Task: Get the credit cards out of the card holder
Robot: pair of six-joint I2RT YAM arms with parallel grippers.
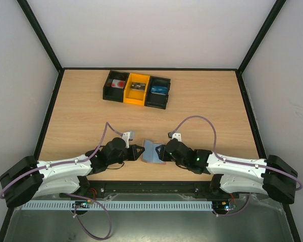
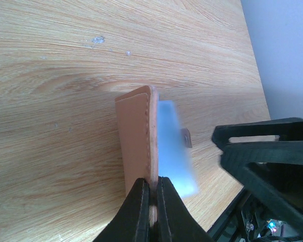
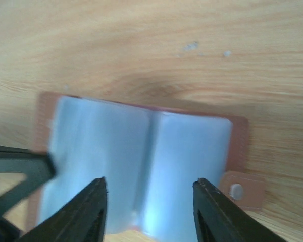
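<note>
- The left gripper (image 2: 152, 187) is nearest in the left wrist view. Its black fingers (image 2: 137, 201) are closed tight on the brown rim of the card holder (image 2: 139, 136), pinching its near edge.
- From that pinch the card holder rises on edge beyond the fingertips, brown outside to their left and grey-blue inside to their right. A small tab (image 2: 187, 137) sticks out on the right.
- The right gripper (image 3: 150, 189) has its jaws apart, one fingertip over each side of the holder's grey-blue inside and the centre fold between them. They pinch nothing, and whether they touch the pockets cannot be told.
- In the right wrist view the brown tab carries a pale round snap, just right of the right-hand finger (image 3: 207, 206).
- Whether credit cards sit in the pockets cannot be told; the blur shows only pale blue surface.
- The table (image 1: 81, 111) is light wood grain with a black rim, and a few white specks (image 2: 97, 39) lie well beyond the left fingertips.
- Plain white walls (image 1: 151, 30) close in the table on three sides.
- Far beyond both grippers stand an orange bin (image 1: 135, 100) and, touching it on either side, two black bins (image 1: 107, 88). One black bin holds something red and the other something blue, both too small to read.
</note>
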